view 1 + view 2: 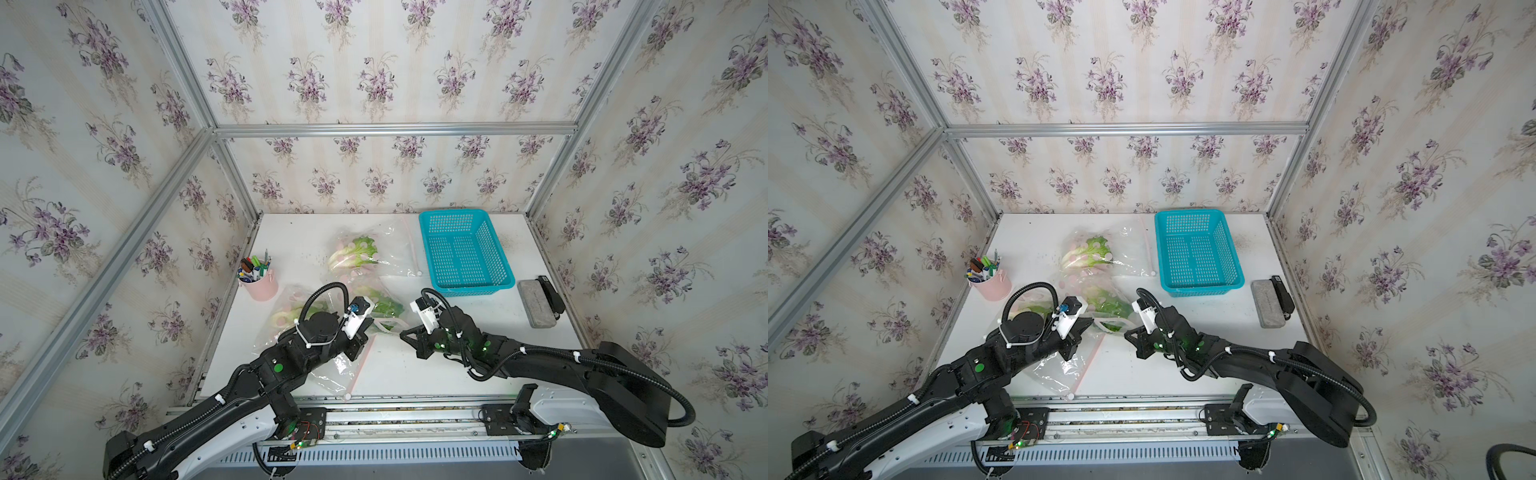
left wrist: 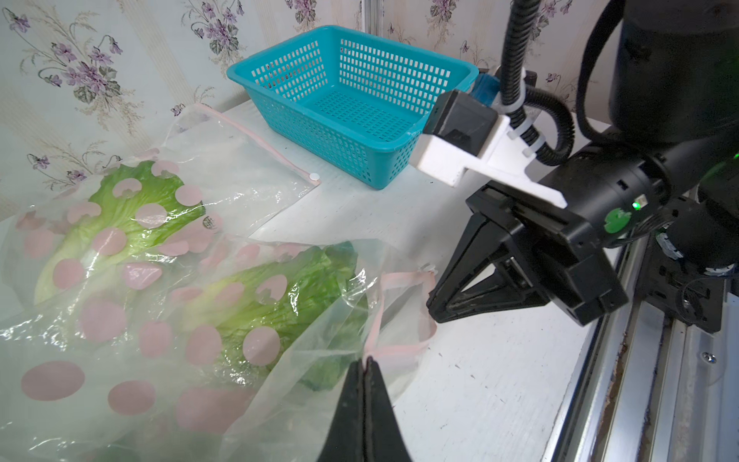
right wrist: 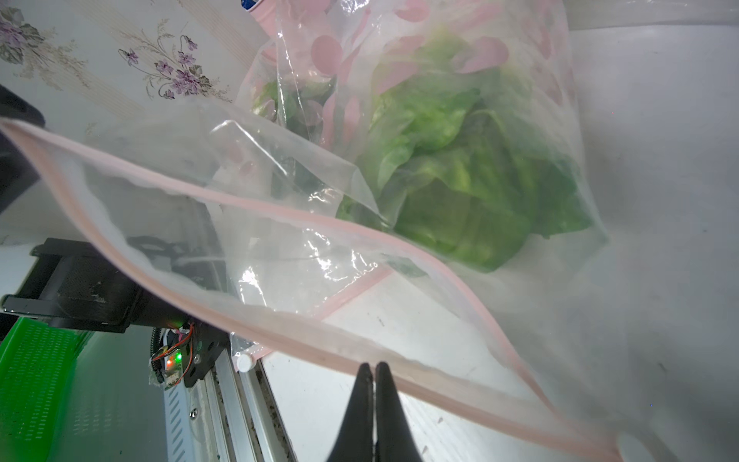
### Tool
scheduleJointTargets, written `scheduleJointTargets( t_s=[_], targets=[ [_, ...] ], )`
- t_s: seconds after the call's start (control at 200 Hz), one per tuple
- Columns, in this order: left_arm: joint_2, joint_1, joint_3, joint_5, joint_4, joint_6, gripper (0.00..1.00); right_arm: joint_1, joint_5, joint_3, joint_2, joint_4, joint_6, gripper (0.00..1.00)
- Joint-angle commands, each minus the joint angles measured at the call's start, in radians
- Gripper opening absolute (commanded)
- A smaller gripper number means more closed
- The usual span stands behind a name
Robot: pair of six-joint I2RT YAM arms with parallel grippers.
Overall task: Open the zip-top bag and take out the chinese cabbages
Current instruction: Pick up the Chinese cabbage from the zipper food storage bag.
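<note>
Both pinched shut, left claw (image 2: 366,362), right claw (image 3: 375,368), each gripping zip-top bag (image 2: 120,328) rim

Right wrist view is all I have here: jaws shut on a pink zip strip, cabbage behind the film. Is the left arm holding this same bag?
Observer: Yes. The left wrist view shows the left gripper shut on the other lip of that zip-top bag.
Operator: Anything taken out yet?
Observer: Nothing has reached the turquoise basket; both top views show it empty.
</note>
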Motion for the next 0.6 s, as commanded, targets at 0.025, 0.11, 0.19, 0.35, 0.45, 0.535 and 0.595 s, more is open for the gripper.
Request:
scheduleJointTargets(
  t_s=[0.025, 0.11, 0.19, 0.35, 0.45, 0.535, 0.595],
  targets=[
    [-0.004, -0.006, -0.004, 0.009, 0.006, -0.012, 0.00, 0.008, -0.023, 0.008, 0.053, 0.118, 0.037, 0.19],
    [-0.006, -0.012, -0.009, 0.009, 0.006, -0.014, 0.00, 0.013, -0.036, 0.008, 0.092, 0.158, 0.057, 0.29],
    [-0.009, -0.018, -0.014, 0.006, 0.008, -0.016, 0.00, 0.018, -0.037, 0.005, 0.121, 0.200, 0.076, 0.36],
    [-0.015, -0.030, -0.022, 0.007, 0.014, -0.015, 0.00, 0.020, -0.001, 0.012, 0.180, 0.262, 0.110, 0.41],
    [-0.019, -0.037, -0.026, 0.004, 0.016, -0.014, 0.00, 0.019, 0.054, 0.026, 0.209, 0.276, 0.126, 0.42],
    [-0.022, -0.045, -0.030, 0.001, 0.015, -0.013, 0.00, 0.019, 0.099, 0.021, 0.215, 0.310, 0.131, 0.44],
    [-0.024, -0.049, -0.033, -0.002, 0.014, -0.013, 0.00, 0.019, 0.127, 0.016, 0.210, 0.340, 0.123, 0.46]
  ],
)
